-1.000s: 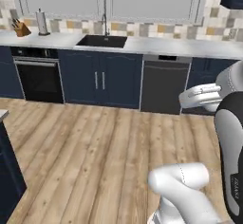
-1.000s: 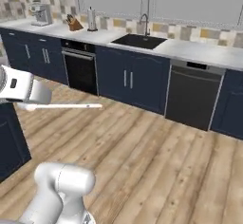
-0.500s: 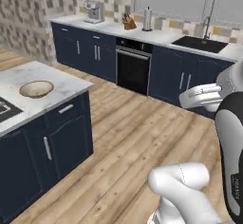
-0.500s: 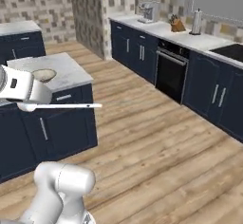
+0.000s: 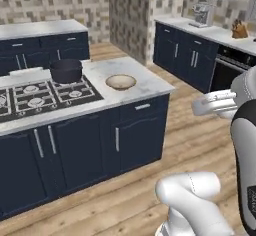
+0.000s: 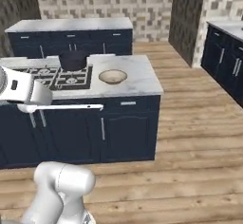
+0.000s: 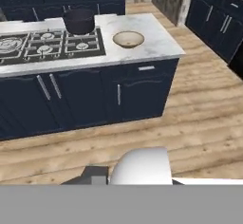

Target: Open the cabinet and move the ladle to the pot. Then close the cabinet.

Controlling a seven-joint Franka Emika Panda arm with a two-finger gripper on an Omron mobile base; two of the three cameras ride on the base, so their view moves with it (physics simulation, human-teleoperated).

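The base has swung round: the sink wall and oven seen earlier have given way to the kitchen island [image 5: 145,87], now ahead with its hob [image 5: 40,94], pot [image 5: 65,70] and beige bowl [image 5: 120,82] (the ladle [image 6: 66,107] rides along, still gripped).

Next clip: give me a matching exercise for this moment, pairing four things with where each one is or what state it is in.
Things:
1. pot
2. beige bowl
3. ladle
4. coffee machine

Places or states:
A. on the marble island top, right of the stove
B. on the far counter beneath a wall cabinet
C. on a rear stove burner
D. held level in the shut hand, in front of the island

Pairs: 1-C, 2-A, 3-D, 4-B
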